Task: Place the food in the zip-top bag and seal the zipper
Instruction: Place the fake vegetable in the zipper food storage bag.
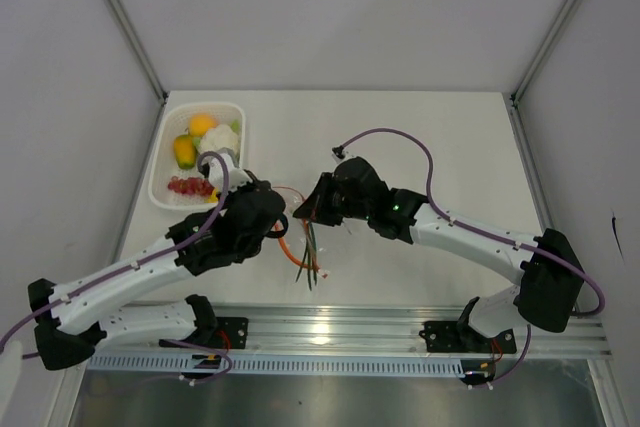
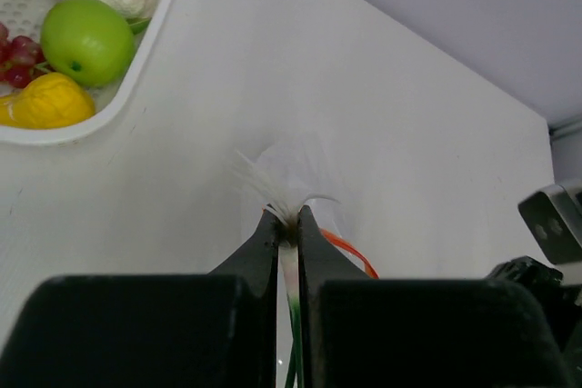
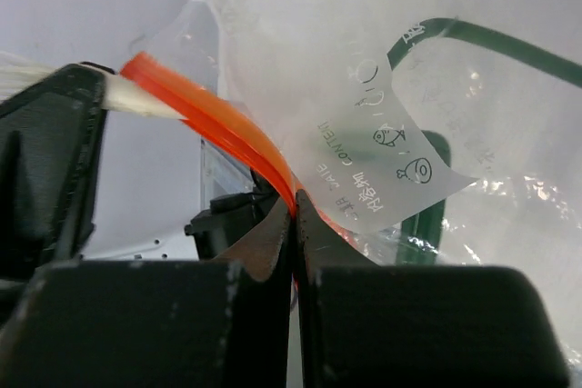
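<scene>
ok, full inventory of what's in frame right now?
basket: 1, white, far left of table
ball: 1, orange, basket far end
fruit: 1, yellow-orange, basket left side
cauliflower: 1, white, basket right side
apple: 1, green, basket, beside cauliflower
lemon: 1, yellow, basket near end
red pieces: one cluster, red, basket near end
bag: 1, clear, mid-table between grippers
zipper: 1, orange-red, along bag mouth
stalks: several, green with white ends, at bag, seen through its plastic
cables: 2, purple, one per arm
arms: 2, white, from near edge
left gripper: black, shut on a stalk's white end
right gripper: black, shut on bag at zipper
</scene>
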You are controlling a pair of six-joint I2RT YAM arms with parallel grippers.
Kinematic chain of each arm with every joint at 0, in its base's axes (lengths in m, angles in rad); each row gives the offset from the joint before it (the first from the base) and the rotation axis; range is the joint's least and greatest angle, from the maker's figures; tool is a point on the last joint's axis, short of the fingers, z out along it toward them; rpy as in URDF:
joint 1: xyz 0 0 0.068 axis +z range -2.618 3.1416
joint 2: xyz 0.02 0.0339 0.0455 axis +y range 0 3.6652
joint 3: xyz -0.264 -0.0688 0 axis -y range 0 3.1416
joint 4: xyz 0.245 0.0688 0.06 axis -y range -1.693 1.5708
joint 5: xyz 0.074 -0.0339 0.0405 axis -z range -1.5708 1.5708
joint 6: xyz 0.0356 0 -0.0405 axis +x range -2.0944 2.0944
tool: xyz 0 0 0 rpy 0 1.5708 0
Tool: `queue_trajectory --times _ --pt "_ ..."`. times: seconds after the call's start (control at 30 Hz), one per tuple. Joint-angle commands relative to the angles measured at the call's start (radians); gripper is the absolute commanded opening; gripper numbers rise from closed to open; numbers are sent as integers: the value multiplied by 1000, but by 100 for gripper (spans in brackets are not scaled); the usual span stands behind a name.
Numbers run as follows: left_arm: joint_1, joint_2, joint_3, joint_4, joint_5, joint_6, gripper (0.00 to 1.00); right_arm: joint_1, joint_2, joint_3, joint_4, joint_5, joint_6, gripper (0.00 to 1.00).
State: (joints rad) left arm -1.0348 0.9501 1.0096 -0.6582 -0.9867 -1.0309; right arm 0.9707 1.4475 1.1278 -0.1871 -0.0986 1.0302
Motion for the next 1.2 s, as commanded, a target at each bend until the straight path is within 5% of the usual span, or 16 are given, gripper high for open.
queue_trajectory --times 0.0,0.13,0.27,0.5,0.73,0.8,0.87,0.97,1.17 --pt "-25 58 1 -66 -188 -185 1 -7 -19 30 58 0 74 0" --pt "-30 179 94 -407 -253 -545 1 -17 -32 38 60 -3 96 0" --pt "-45 379 182 -840 -288 -1089 1 -23 -38 38 49 16 113 0" --pt "-123 380 204 -916 -291 -1071 1 -40 -50 -5 54 13 123 0" --pt "-154 339 195 -666 -288 -706 1 -44 -73 -17 48 5 94 0" --pt "-150 299 128 -354 -253 -405 1 -44 -76 -11 25 11 67 0" --pt "-136 205 3 126 -138 16 1 -44 -82 1 2 22 45 0" --pt "-114 98 -167 437 27 273 0 -41 -94 1 -34 37 15 0" --pt "-97 200 -20 230 129 224 3 -41 -104 1 -74 60 -30 0"
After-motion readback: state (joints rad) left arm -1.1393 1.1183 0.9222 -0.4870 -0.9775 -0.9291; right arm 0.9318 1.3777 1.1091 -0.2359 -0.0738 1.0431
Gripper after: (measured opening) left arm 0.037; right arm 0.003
